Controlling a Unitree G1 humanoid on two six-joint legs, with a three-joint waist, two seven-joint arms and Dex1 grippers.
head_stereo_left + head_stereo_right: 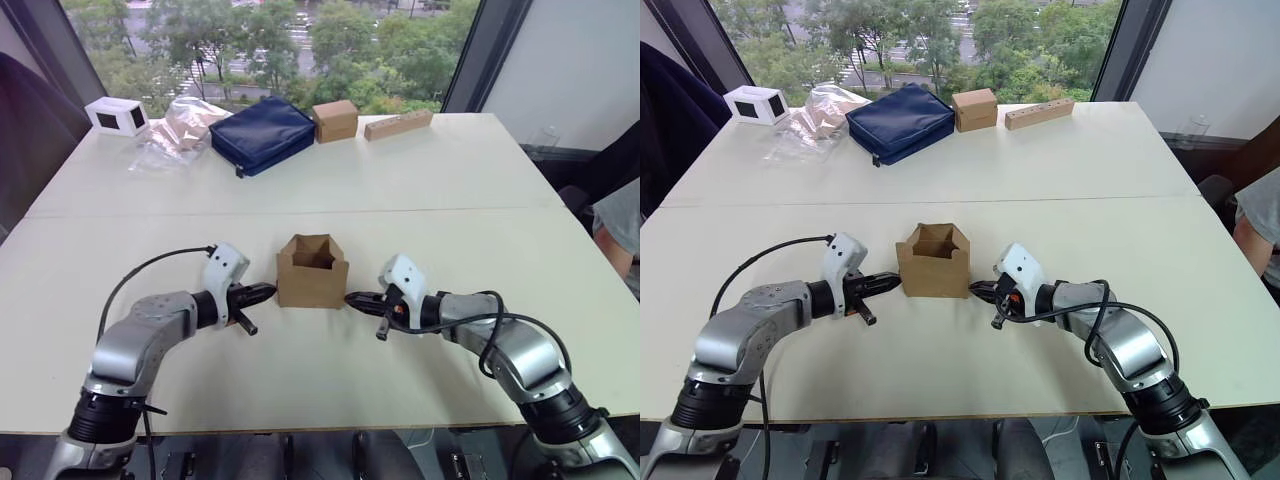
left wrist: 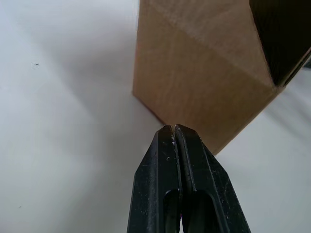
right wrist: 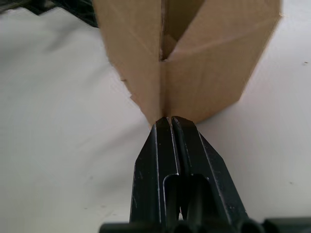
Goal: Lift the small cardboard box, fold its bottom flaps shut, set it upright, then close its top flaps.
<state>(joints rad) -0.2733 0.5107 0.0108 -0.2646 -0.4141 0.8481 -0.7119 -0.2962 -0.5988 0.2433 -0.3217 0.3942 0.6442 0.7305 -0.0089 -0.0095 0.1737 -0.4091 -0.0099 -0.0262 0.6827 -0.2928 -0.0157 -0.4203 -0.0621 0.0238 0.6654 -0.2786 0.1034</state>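
**White counter by a window: box between two grippers**

Setting: white counter before a large window with trees outside.

Item 1, small cardboard box: stands upright near the counter's front middle, top flaps raised, inside dark and contents not discernible.

Item 2, left gripper: arm bent, forearm low over the counter, fingers pressed together, holding nothing; tips at the box's left lower side.

Item 3, right gripper: arm mirrored, forearm low, fingers likewise pressed together and empty; tips at the box's right lower corner edge.

Far edge, well apart from the box: white box with a dark window, crumpled clear plastic bag, navy pouch, second brown carton, long cardboard bar.
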